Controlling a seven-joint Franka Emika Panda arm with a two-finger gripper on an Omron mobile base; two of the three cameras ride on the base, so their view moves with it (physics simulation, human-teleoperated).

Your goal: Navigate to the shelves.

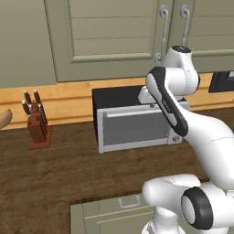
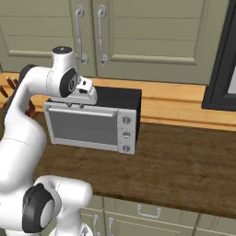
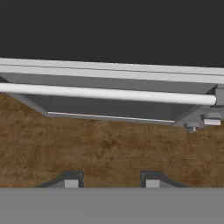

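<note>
1. Left base view: the white arm bends over a toaster oven standing on the dark wood countertop. A knife block stands to its left; grey-green cabinets hang above the light wood backsplash.
2. Right base view: the toaster oven shows three knobs at its right; a dark-framed opening lies at far right. The shelves cannot be identified.
3. Hand view: gripper fingertips stand apart, released, above the countertop, before the oven door handle.

Grey-green panelled cabinets above light wood backsplash; dark wood countertop; drawers below.
</note>
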